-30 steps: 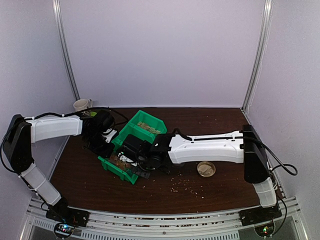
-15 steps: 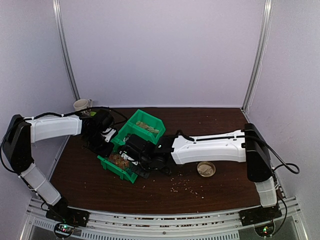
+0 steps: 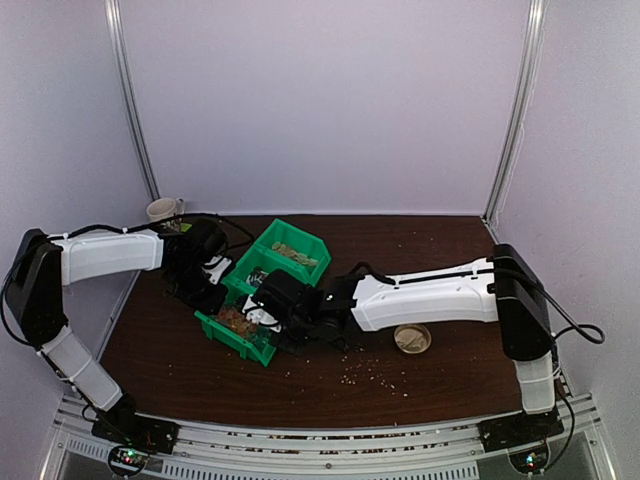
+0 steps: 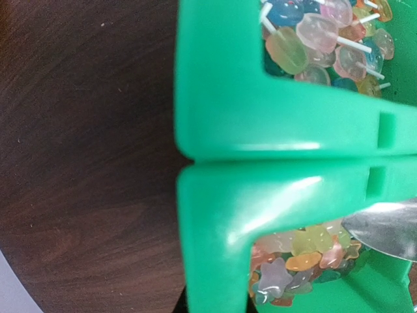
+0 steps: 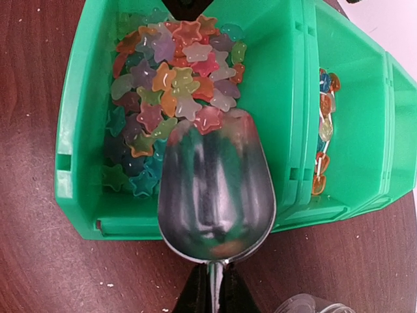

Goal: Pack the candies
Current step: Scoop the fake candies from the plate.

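Resting closed at the green bin's (image 5: pixel 70 137) left side, grip unconfirmed, the left gripper (image 3: pixel 208 278) is waiting while the candies (image 5: pixel 172 85) are lying heaped inside that bin, directly ahead of the scoop (image 5: pixel 215 189) along its long axis, the nearer right gripper (image 5: pixel 209 292) clamping its handle.

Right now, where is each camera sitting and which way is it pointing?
Top external: above and behind the bases, looking down on the table; both arms show whole.
Left wrist: hard against the green bins' walls, facing across them; no fingers clearly show.
Right wrist: looking down the scoop into the star candies; its fingers flank the handle.
Shared: both wrist views catch scoop and star candies.
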Controlling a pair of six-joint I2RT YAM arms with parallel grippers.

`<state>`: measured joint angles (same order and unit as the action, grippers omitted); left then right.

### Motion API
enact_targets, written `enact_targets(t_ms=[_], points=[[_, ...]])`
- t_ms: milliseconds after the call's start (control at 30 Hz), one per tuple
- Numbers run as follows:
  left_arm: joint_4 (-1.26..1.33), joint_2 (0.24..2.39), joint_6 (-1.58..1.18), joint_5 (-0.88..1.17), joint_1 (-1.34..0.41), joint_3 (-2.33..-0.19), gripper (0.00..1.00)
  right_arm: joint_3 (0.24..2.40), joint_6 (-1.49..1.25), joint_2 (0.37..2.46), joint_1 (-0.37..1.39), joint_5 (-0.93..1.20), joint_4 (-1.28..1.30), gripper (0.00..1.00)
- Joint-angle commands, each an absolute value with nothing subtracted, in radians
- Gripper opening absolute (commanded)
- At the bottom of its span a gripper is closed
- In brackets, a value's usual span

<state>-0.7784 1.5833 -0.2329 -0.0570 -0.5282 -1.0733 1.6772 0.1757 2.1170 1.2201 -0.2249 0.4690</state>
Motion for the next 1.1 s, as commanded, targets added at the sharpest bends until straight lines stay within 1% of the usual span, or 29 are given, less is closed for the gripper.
enact_targets(t_ms=[0,167,400,633,767,900,1067], points=[[-0.553,1.503,-0.207,0.232,-0.566,-1.123,0.0,1.755,0.081,2.216,1.181,-0.045,0.521,0.0],[-0.541,1.488,-0.219,0.201,-0.565,-1.113,0.0,1.792,-0.087,2.242,1.172,-0.036,0.54,0.0],[-0.542,1.49,-0.224,0.195,-0.563,-1.113,0.0,1.752,-0.071,2.233,1.18,-0.052,0.491,0.0],[-0.563,1.5,-0.25,0.154,-0.531,-1.116,0.0,1.543,-0.06,2.176,1.177,-0.027,0.242,0.0],[-0.57,1.51,-0.249,0.164,-0.523,-1.121,0.0,1.404,-0.045,2.13,1.178,-0.056,0.056,0.0],[-0.581,1.522,-0.246,0.159,-0.523,-1.124,0.0,1.342,-0.041,2.111,1.175,-0.068,-0.052,0.0],[-0.603,1.527,-0.246,0.118,-0.524,-1.131,0.0,1.321,-0.049,2.096,1.176,-0.082,-0.084,0.0]])
